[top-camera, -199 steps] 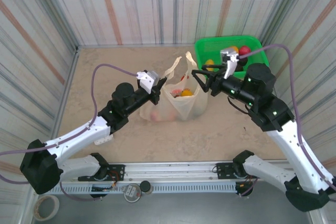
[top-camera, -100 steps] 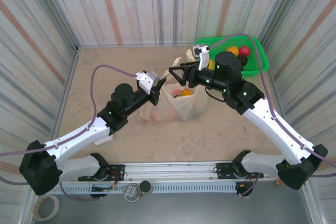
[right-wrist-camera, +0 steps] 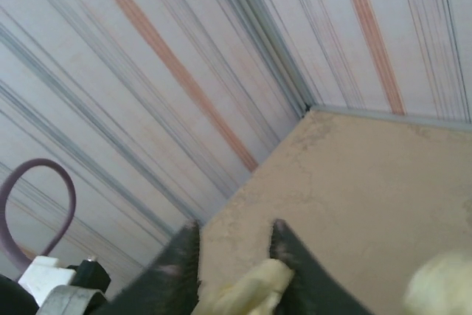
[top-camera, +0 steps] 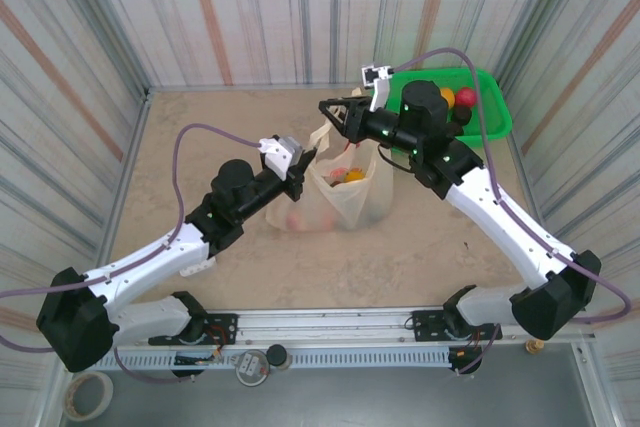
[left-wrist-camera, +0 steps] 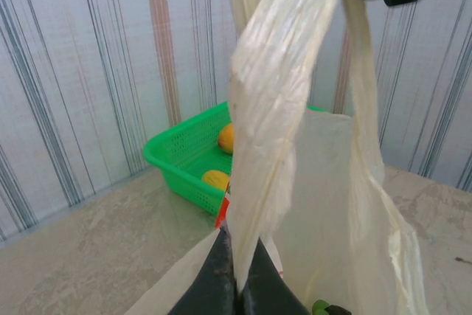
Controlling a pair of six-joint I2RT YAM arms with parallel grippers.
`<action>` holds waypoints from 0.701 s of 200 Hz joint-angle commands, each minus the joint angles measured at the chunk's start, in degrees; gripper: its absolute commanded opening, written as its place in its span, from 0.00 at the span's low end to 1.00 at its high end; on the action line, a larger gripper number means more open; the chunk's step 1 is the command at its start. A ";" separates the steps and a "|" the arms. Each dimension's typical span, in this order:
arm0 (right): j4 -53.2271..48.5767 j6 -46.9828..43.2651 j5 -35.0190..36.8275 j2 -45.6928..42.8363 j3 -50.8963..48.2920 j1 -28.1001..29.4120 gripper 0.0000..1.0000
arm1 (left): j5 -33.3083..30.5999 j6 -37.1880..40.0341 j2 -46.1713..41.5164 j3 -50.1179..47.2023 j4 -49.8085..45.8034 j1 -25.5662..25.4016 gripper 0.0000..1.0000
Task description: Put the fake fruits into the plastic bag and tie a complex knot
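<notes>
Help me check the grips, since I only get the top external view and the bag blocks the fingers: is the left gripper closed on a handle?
Observer: Yes; in the left wrist view the left gripper is shut on one bag handle, which rises from its fingers.
Operator: And the right?
Observer: A fold of bag lies between the fingers of the right gripper; pinched or not, I cannot tell.
Operator: Fruits hidden behind that arm?
Observer: An orange fruit and a yellow fruit lie in the green basket.
</notes>
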 commanded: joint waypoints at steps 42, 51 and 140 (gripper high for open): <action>2.95 -1.12 -10.38 2.82 6.10 -1.86 0.07 | -0.78 4.56 -4.77 3.96 -8.62 -2.07 0.72; 3.05 -1.18 -11.14 3.22 6.64 -1.90 0.07 | -0.68 3.18 -5.04 3.97 -8.79 -1.06 0.74; 4.20 -0.53 -11.56 3.59 6.77 -1.30 0.07 | 14.55 -4.50 -0.07 5.14 3.69 5.75 0.90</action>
